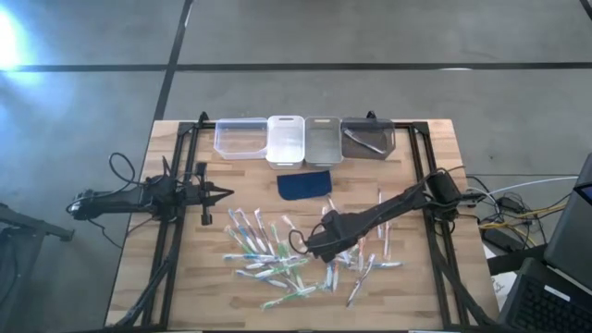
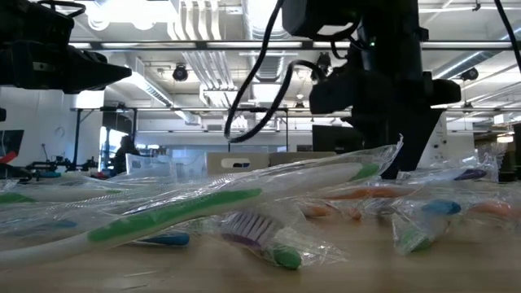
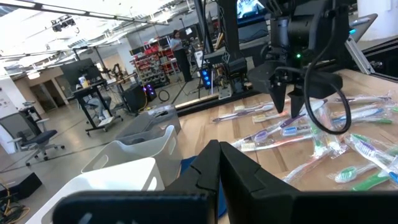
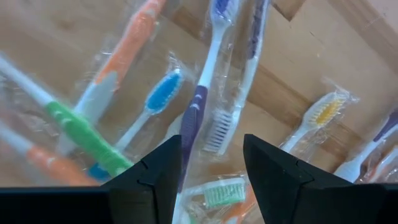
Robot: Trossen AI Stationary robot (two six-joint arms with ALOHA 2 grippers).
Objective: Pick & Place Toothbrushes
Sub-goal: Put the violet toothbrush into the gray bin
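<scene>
Dozens of wrapped toothbrushes lay scattered on the worktop's near half. Right tool hung over them, fingers parted, gripping nothing. Left tool closed, empty, hovering at the worktop's left. Bins lined the far edge.

Wrapped toothbrushes lie scattered (overlapping) on wood.
</scene>
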